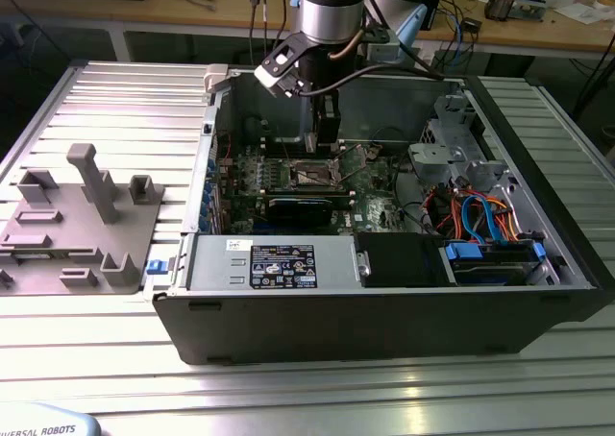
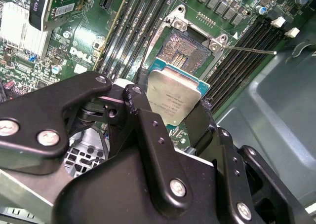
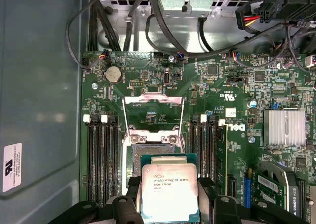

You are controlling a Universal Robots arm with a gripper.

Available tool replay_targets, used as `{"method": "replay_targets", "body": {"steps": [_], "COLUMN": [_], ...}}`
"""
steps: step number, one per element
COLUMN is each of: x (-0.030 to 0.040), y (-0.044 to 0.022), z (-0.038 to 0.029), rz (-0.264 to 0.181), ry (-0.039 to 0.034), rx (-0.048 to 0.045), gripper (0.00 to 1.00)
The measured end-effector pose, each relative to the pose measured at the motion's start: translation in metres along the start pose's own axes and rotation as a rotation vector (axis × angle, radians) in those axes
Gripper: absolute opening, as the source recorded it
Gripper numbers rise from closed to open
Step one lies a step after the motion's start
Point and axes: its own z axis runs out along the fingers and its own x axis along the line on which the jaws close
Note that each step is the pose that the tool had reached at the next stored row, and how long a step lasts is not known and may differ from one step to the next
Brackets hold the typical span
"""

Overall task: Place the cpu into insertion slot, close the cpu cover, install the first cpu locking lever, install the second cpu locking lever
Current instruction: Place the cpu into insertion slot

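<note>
Black jointed link arms and screw heads of the claw (image 2: 170, 103) crowd the foreground in the second wrist view and hide much of the board beneath them. Its two fingers (image 3: 132, 197) are closed on opposite edges of the small flat square cpu with a dull silver-grey metal top (image 3: 169, 192), so the claw stands only as wide as the chip. In both wrist views the near edge of the chip is cut off or covered by the claw.

Just beyond the fingertips lies the insertion slot (image 3: 152, 152), a square socket with a dark centre and silvery rim in green circuit board. The chip overlaps its near part, and whether the two touch cannot be told.

Past the slot, further from the claw, the cpu cover (image 3: 153, 99), a thin silvery frame with a cut-out middle, stands raised off the socket. A thin metal locking lever (image 2: 252, 50) juts out to one side, free. Long black memory slots (image 3: 106, 160) flank the claw.

In the exterior view the claw (image 1: 320, 140) reaches down into an open dark grey computer case (image 1: 384, 321) on a ribbed aluminium table (image 1: 96, 109). The chip is too small to make out there.
</note>
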Motion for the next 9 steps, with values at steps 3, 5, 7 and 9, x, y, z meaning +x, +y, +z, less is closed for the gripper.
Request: {"method": "replay_targets", "body": {"steps": [3, 5, 7, 9], "x": [0.0, 0.0, 0.0, 0.0], "y": [0.0, 0.0, 0.0, -0.0001], "z": [0.0005, 0.0008, 0.0011, 0.0016], "rz": [0.0, 0.0, 0.0, 0.0], "ry": [0.0, 0.0, 0.0, 0.0], "rx": [0.0, 0.0, 0.0, 0.0], "gripper": [0.54, 0.54, 0.54, 0.54]}}
